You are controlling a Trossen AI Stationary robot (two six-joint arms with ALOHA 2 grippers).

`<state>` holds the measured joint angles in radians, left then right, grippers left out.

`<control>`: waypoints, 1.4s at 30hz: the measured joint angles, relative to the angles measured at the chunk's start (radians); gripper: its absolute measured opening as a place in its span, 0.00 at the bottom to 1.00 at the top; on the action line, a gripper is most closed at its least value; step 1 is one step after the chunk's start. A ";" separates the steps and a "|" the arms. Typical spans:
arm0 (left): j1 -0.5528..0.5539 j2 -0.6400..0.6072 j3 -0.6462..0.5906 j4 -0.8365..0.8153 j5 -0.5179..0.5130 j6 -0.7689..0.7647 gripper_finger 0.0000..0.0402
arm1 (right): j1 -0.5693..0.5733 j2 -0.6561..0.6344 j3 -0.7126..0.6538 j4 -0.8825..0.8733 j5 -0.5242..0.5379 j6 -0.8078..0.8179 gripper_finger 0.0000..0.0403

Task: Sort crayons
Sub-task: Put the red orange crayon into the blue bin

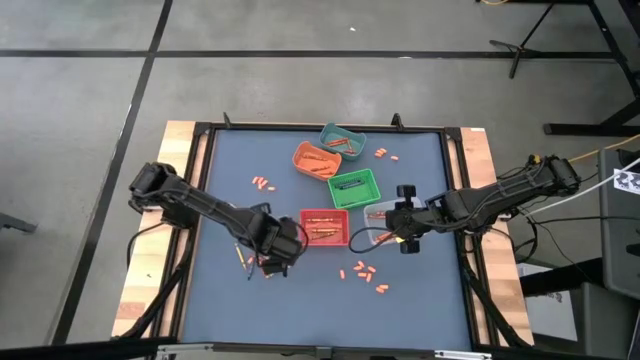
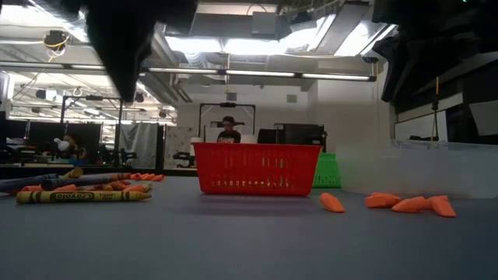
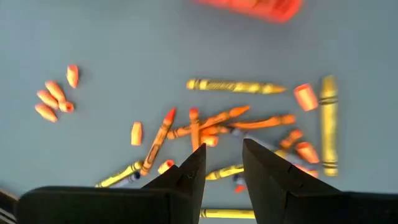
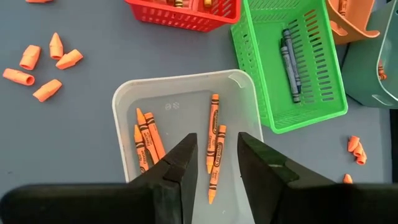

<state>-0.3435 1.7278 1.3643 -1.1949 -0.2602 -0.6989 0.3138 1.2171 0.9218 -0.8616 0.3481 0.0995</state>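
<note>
My left gripper (image 1: 274,260) (image 3: 221,158) hangs open above a loose pile of orange and yellow crayons (image 3: 217,124) on the blue mat, just left of the red bin (image 1: 324,227). It touches none of them. My right gripper (image 1: 388,232) (image 4: 217,152) hangs open above a clear tray (image 4: 124,99) holding several orange crayons (image 4: 213,130), which lie flat on the tray floor. Dark crayons (image 4: 289,62) lie in the green bin (image 1: 355,188). In the low view a yellow crayon (image 2: 82,196) lies at the front of the pile.
An orange bin (image 1: 317,160) and a teal bin (image 1: 343,140) stand at the back, each with crayons in it. Short orange stubs lie loose near the front (image 1: 365,272), at the left middle (image 1: 263,183) and at the far right (image 1: 385,153). A person (image 2: 228,128) sits beyond the table.
</note>
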 joint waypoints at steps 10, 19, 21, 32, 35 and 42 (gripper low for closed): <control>0.063 -0.102 -0.330 0.234 0.091 -0.002 0.22 | 0.000 0.000 0.000 0.000 0.000 0.000 0.28; 0.095 -0.126 -0.503 0.355 0.155 0.002 0.22 | 0.000 0.000 0.000 0.000 0.001 0.000 0.28; 0.095 -0.126 -0.531 0.403 0.154 0.005 0.22 | 0.000 0.000 0.000 0.000 0.002 0.000 0.28; 0.094 -0.129 -0.570 0.460 0.143 0.028 0.22 | 0.000 0.000 0.000 0.000 0.002 0.000 0.28; 0.094 -0.129 -0.571 0.460 0.142 0.028 0.22 | 0.000 0.000 0.000 0.000 0.002 0.000 0.28; 0.094 -0.127 -0.571 0.462 0.144 0.028 0.14 | 0.000 0.000 0.000 0.000 0.002 0.000 0.28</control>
<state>-0.2497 1.6005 0.7929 -0.7330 -0.1162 -0.6704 0.3139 1.2171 0.9218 -0.8616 0.3500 0.0994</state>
